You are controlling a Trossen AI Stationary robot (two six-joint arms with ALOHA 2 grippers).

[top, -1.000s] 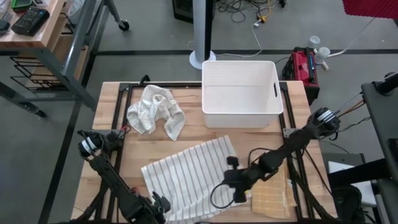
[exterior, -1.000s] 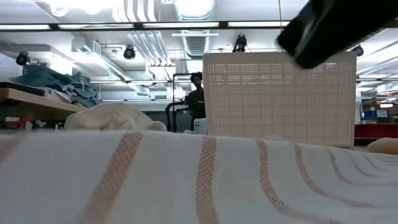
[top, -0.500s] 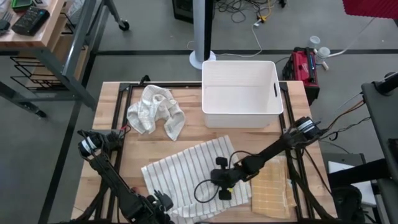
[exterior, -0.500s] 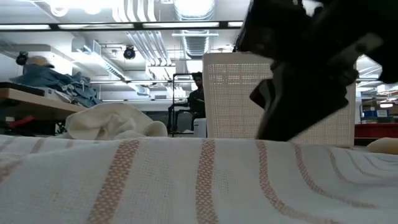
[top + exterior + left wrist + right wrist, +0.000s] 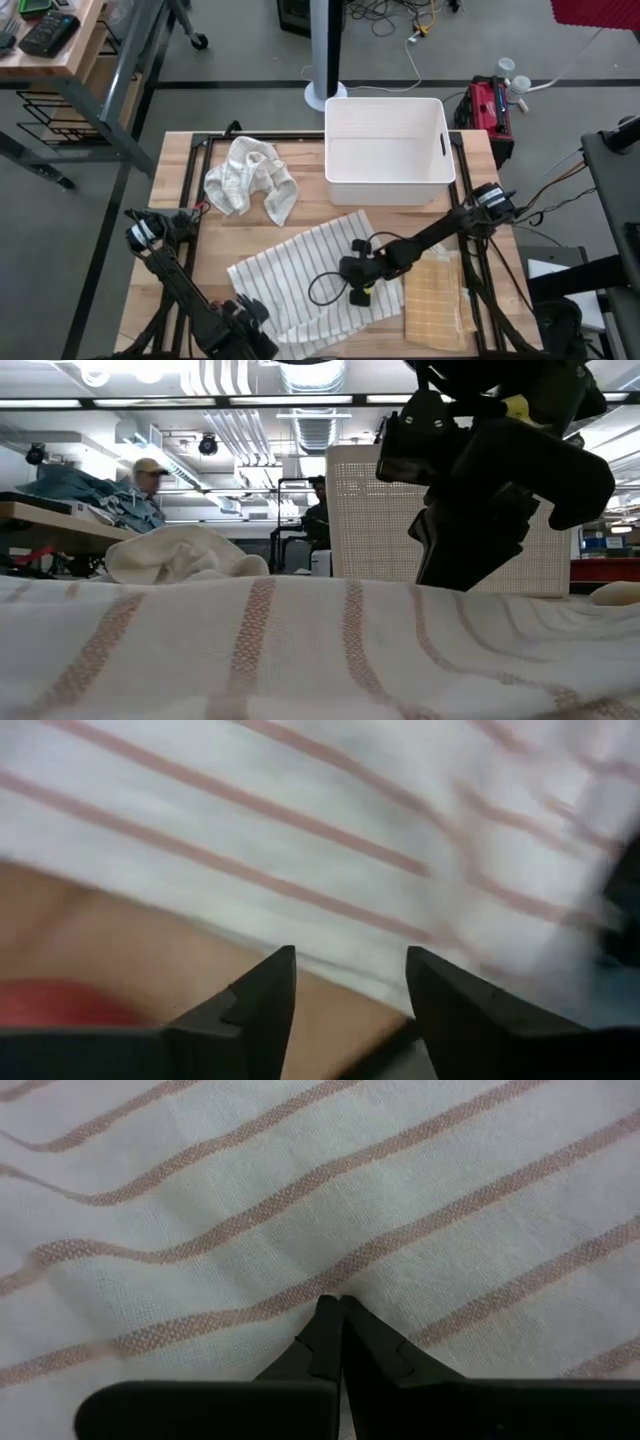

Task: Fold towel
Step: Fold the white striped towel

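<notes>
Wooden table (image 5: 175, 215) with a black frame along its edges, standing on a grey floor. Cables trail on the floor past the far edge, next to a white post (image 5: 327, 50). A red and black case (image 5: 488, 105) sits on the floor off the far right corner. A second workbench (image 5: 45, 40) with gear on it stands off the far left corner. The low view shows an open workshop behind the table: ceiling lights, ducts, and two people (image 5: 143, 490) in the background. No readable writing or labels anywhere.

White bin (image 5: 388, 150) at the far edge, right of centre; its inside looks bare. A crumpled white cloth (image 5: 250, 178) lies near the far left corner, well apart from the bin.

The striped towel (image 5: 300, 275) lies spread over the middle of the table toward the near edge, wrinkled at its near side. A tan waffle cloth (image 5: 435, 305) lies just beside it near the near right corner.

Right gripper (image 5: 362, 283) is down on the middle of the towel, fingers (image 5: 330, 1335) together, tips pressed on the fabric; can't tell if any fabric is pinched. Left gripper (image 5: 350, 985) sits at the near edge by the towel's near left corner, jaws apart, nothing between them.
</notes>
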